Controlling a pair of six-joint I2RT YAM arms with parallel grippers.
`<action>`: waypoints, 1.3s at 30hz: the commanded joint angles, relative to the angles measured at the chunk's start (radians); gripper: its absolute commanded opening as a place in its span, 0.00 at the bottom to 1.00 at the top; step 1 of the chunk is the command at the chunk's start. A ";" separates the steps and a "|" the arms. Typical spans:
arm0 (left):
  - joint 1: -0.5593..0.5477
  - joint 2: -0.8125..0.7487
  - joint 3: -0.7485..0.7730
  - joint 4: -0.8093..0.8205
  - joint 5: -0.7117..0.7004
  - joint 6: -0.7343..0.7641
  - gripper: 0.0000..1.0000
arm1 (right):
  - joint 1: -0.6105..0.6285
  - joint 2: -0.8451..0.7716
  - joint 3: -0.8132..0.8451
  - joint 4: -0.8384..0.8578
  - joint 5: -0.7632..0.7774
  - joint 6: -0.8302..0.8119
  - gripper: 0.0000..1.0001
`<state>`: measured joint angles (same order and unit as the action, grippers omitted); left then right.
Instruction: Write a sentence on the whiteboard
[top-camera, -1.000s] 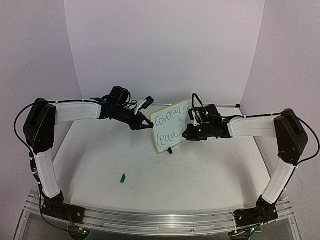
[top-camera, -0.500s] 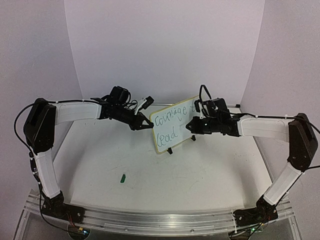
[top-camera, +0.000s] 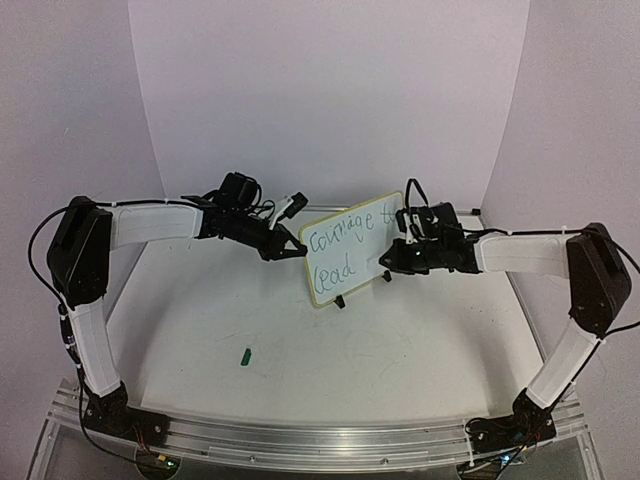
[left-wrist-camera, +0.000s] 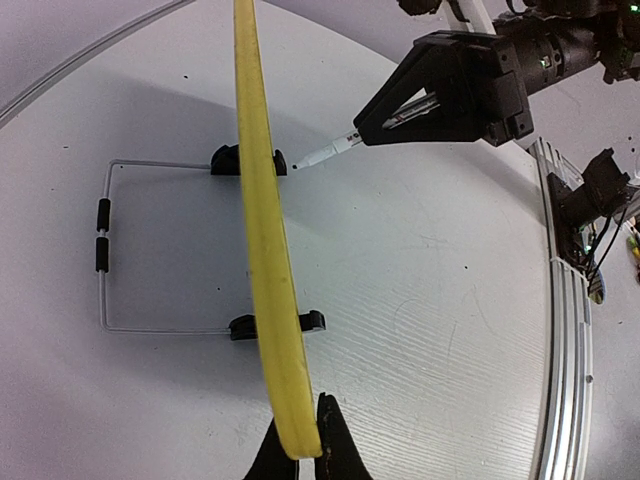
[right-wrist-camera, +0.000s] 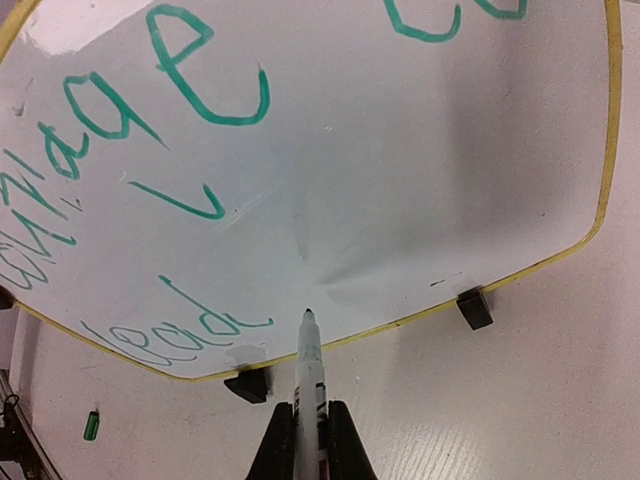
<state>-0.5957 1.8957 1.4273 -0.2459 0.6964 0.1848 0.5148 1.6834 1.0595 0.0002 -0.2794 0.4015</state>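
The whiteboard (top-camera: 352, 262) stands tilted on small black feet at mid-table. Green words of the sentence (top-camera: 346, 233) read "courage to" above "lead" (right-wrist-camera: 170, 335). My left gripper (top-camera: 284, 251) is shut on the board's left edge, and the left wrist view shows its jaws (left-wrist-camera: 298, 447) pinching the yellow rim (left-wrist-camera: 262, 200). My right gripper (top-camera: 397, 262) is shut on a white marker (right-wrist-camera: 311, 372). The marker's tip points at the bare board just right of "lead"; whether it touches is unclear.
A small green marker cap (top-camera: 246, 355) lies on the table in front of the left arm. The board's thin wire stand (left-wrist-camera: 102, 250) rests on the table behind it. White walls close in the back and both sides.
My right gripper went up and right along the top line, then dropped to the lower line. The word "to" now shows after "courage". The left gripper and board stayed still.
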 joint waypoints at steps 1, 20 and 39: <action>-0.018 0.005 0.019 -0.067 0.018 0.012 0.00 | -0.012 0.038 0.045 0.034 -0.016 0.004 0.00; -0.018 0.010 0.020 -0.068 0.019 0.013 0.00 | -0.020 0.075 0.078 0.047 -0.075 -0.029 0.00; -0.018 0.020 0.019 -0.069 0.022 0.013 0.00 | -0.021 0.099 0.068 0.036 0.021 -0.017 0.00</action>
<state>-0.5968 1.8957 1.4273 -0.2459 0.6971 0.1848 0.4976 1.7847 1.1053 0.0048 -0.3341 0.3755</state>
